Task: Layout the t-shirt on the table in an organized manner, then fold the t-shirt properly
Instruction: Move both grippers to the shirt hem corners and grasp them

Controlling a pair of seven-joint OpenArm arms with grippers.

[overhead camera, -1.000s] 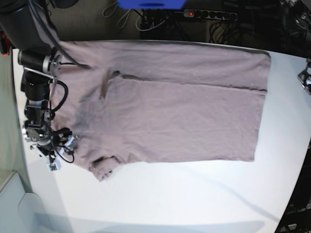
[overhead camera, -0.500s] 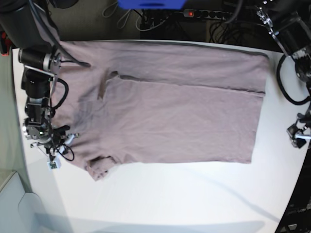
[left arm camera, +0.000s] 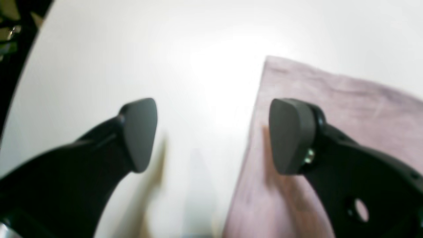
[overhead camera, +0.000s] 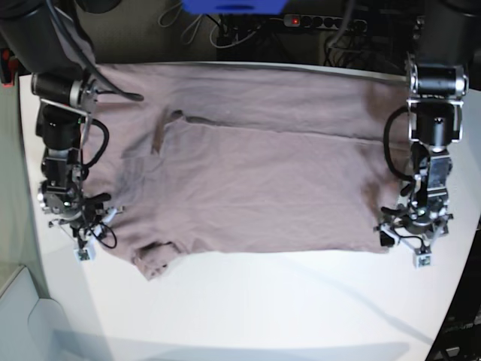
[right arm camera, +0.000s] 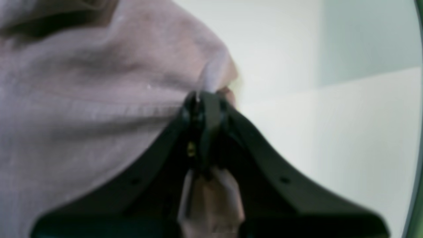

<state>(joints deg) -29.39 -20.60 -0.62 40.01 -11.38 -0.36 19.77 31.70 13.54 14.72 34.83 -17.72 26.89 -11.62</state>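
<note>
The t-shirt (overhead camera: 255,173) lies spread over the table (overhead camera: 285,308), already folded once along its far side, with the sleeve end at the left of the base view and the hem at the right. The right gripper (right arm camera: 205,99) is closed tight on a fold of cloth at the sleeve-side near edge; in the right wrist view the fabric is pinched between the two pads and rises a little. The left gripper (left arm camera: 211,135) stands wide open and holds nothing. One finger (left arm camera: 292,135) is over the near hem corner, the other one over the bare table just beside the edge.

The step in hand seems to be taking the near edge at both ends for the next fold. To do it well, the left gripper should probably go down until the edge is between the pads, then close on both layers. After that both arms should lift together and at the same height, so that the cloth stays tense and makes no wrinkles.
</note>
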